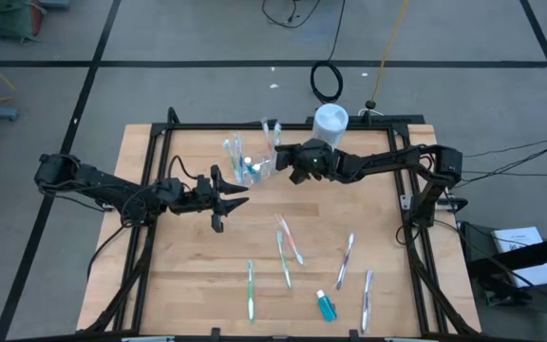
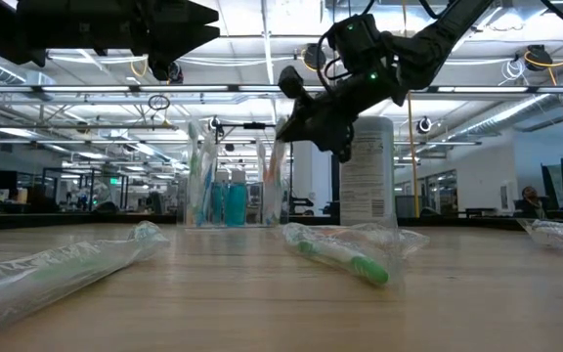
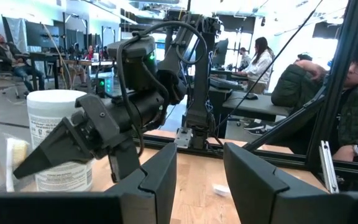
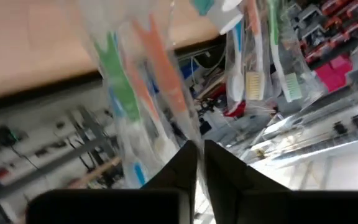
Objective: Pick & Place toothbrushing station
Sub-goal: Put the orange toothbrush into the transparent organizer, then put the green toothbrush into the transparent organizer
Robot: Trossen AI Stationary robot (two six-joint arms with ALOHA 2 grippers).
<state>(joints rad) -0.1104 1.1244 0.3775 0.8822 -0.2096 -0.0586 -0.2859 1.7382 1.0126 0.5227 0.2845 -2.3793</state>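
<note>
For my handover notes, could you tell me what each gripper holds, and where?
Left gripper: open, holding nothing. Right gripper: fingers nearly together at a wrapped toothbrush above the cup; grip uncertain.

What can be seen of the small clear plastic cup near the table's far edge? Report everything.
The small clear plastic cup stands upright on the wooden table, left of the white cylindrical canister. Its walls are see-through and glossy. It holds several wrapped toothbrushes standing upright, with blue tubes among them. The right gripper is right beside the cup's rim, pinching the wrapper of a brush there; it is not seen touching the cup.
</note>
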